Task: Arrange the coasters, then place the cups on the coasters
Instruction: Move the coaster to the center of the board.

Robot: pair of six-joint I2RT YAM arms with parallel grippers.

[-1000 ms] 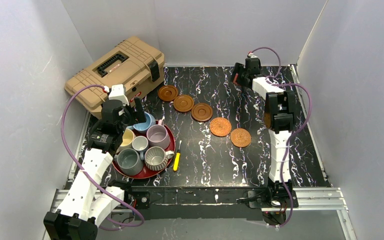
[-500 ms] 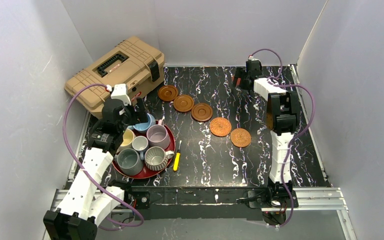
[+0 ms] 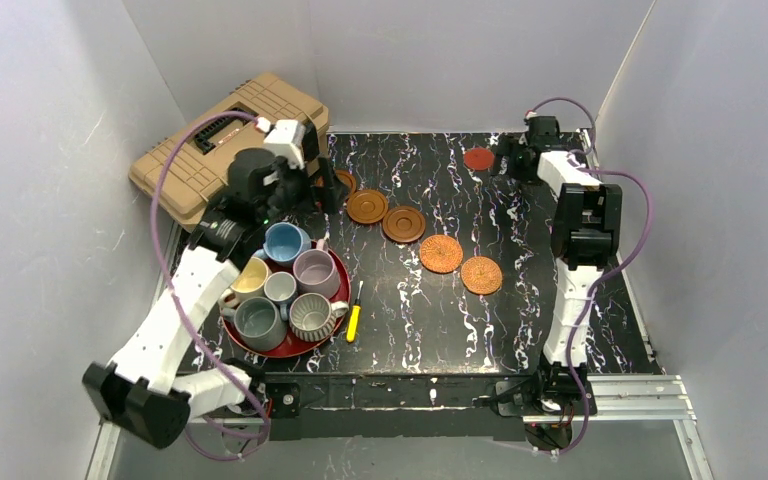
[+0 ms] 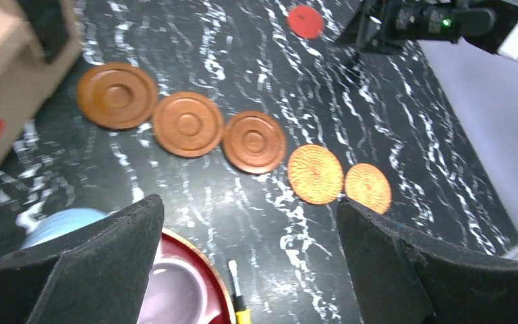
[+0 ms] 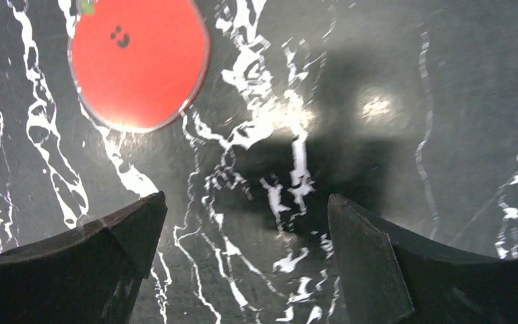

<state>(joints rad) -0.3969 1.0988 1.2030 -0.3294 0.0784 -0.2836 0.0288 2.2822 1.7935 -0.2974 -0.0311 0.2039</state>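
Three dark brown coasters and two woven coasters lie in a diagonal row. A small red coaster lies flat at the back, just ahead and left of my open, empty right gripper; the right wrist view shows that red coaster apart from my right gripper. Several cups stand together on a red tray: light blue, mauve, grey-green, ribbed and others. My left gripper hovers open and empty over the leftmost brown coaster, as the left wrist view shows.
A tan toolbox sits at the back left, close behind my left arm. A yellow-handled screwdriver lies right of the tray. Grey walls close in the table on three sides.
My left arm lifted from over the cups and swung back toward the brown coasters. My right gripper widened and drew right, leaving the red coaster bare on the table.
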